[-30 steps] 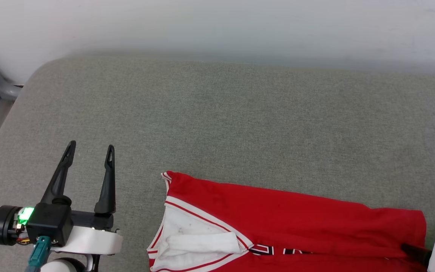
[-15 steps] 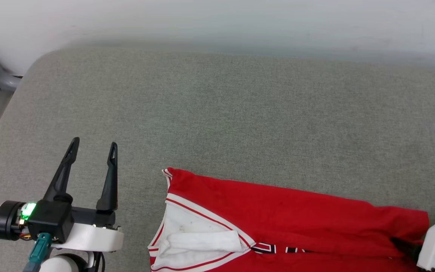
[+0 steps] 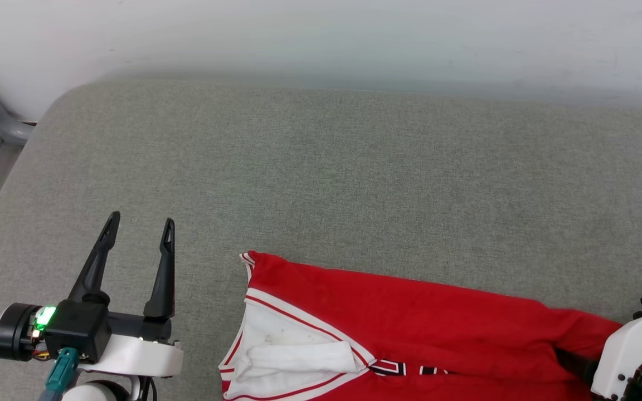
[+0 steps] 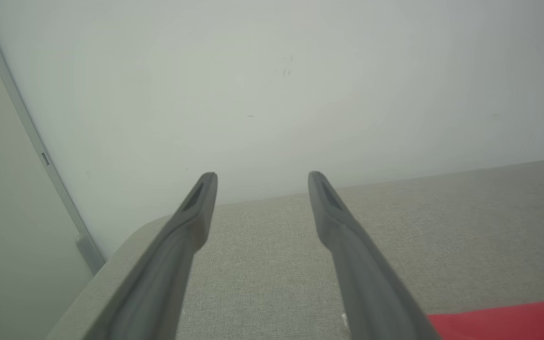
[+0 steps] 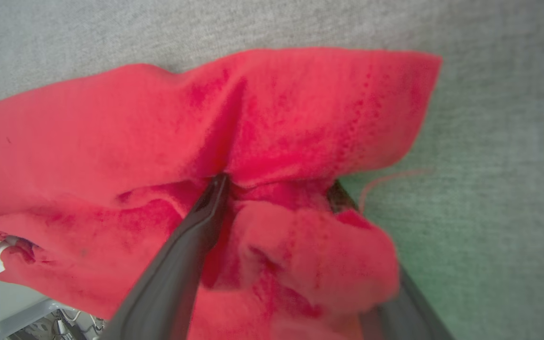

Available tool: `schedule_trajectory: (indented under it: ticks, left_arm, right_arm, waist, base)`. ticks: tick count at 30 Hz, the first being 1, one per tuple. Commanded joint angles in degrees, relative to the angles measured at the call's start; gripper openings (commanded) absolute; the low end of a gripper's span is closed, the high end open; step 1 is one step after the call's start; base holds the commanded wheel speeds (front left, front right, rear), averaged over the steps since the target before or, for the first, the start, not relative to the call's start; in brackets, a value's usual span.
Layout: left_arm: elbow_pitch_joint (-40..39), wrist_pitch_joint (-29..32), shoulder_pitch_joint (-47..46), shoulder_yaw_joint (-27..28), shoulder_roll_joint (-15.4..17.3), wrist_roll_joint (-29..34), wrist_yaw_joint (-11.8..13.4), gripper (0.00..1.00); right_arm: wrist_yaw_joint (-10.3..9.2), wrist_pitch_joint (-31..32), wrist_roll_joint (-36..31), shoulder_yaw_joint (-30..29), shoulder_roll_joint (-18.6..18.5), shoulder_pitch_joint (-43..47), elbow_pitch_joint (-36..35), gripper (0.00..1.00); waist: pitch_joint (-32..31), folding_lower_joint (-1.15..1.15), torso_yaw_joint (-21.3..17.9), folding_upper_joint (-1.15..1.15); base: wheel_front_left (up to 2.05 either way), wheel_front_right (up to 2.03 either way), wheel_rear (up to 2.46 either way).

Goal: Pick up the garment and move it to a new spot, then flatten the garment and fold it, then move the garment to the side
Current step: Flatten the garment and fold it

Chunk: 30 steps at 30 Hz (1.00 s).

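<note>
On the near edge of the grey cushion [image 3: 321, 167] lies the garment [image 3: 410, 317], right gripper [image 5: 277, 184] splayed wide with red cloth bunched between its jaws, left gripper [image 3: 141, 218] gaping, empty, near the sleeve end.

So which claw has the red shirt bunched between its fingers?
The right gripper: the garment bunches between its fingers. The left gripper hangs over bare grey cushion.

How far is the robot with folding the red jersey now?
Done: the red jersey lies spread on the grey cushion, white sleeve folded in. In hand: the right gripper, open, is pushed into the bunched cloth at the opposite end; the left gripper hovers open, empty. Left: finishing the fold, moving it aside.
</note>
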Motion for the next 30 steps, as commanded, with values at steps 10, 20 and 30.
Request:
schedule_trajectory:
  ticks: [10,20,30]
  left_arm:
    - [0.4,-0.1,1.3,2.3,-2.2,1.3,-1.9,1.00]
    - [0.5,-0.1,1.5,4.5,-3.9,1.9,-3.6,1.00]
    - [1.6,-0.1,2.0,5.7,-5.4,3.0,-5.1,1.00]
  right_arm:
    - [0.48,-4.3,2.6,3.5,0.1,0.2,3.6,0.00]
    - [0.35,-7.9,4.5,0.9,-6.9,0.8,3.7,0.00]
    - [0.39,-10.9,3.7,-1.7,-12.1,0.0,5.3,0.00]
  waist:
    - [-1.0,0.01,-0.4,0.00]
    - [-1.0,0.01,-1.0,0.00]
    - [-2.3,0.01,-1.5,0.00]
  base:
    - [0.00,0.00,0.00]
    - [0.00,0.00,0.00]
    - [0.00,0.00,0.00]
